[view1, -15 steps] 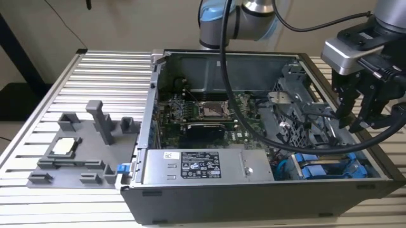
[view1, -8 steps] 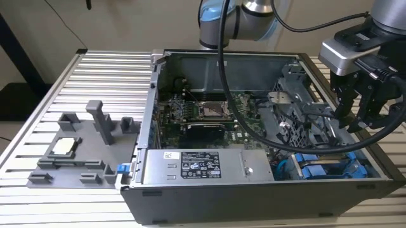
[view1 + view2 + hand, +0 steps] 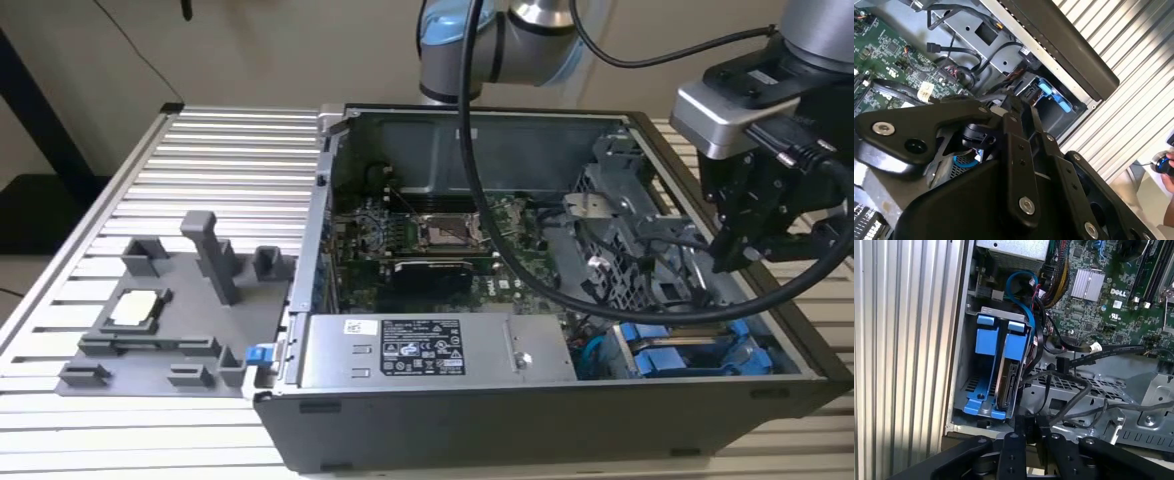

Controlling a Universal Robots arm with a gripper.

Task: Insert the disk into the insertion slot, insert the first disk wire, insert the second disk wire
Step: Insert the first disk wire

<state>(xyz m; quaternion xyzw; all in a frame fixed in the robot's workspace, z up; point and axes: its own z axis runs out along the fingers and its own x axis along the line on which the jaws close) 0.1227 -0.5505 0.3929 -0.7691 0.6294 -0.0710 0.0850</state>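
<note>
The disk [image 3: 1006, 382] stands on edge in the insertion slot [image 3: 985, 340], a blue-railed bay in the corner of the grey metal cage. In the exterior view the disk [image 3: 670, 358] lies low at the case's right, under my gripper [image 3: 737, 258]. Its connector edge faces the gripper [image 3: 1033, 426]. The fingers are slightly open and closing, and thin black disk wires [image 3: 1074, 390] run from the cage top into the fingertips. What sits between the tips is hidden. In the second wrist view the gripper [image 3: 1010, 100] points at the blue carrier [image 3: 1054, 97].
The open computer case [image 3: 334, 300] holds a green board [image 3: 441, 250] and a grey power-supply box [image 3: 427, 350]. A blue cable [image 3: 1024, 295] loops beside the slot. A grey fixture [image 3: 174, 300] stands on the ribbed table [image 3: 214, 160] at the exterior view's left.
</note>
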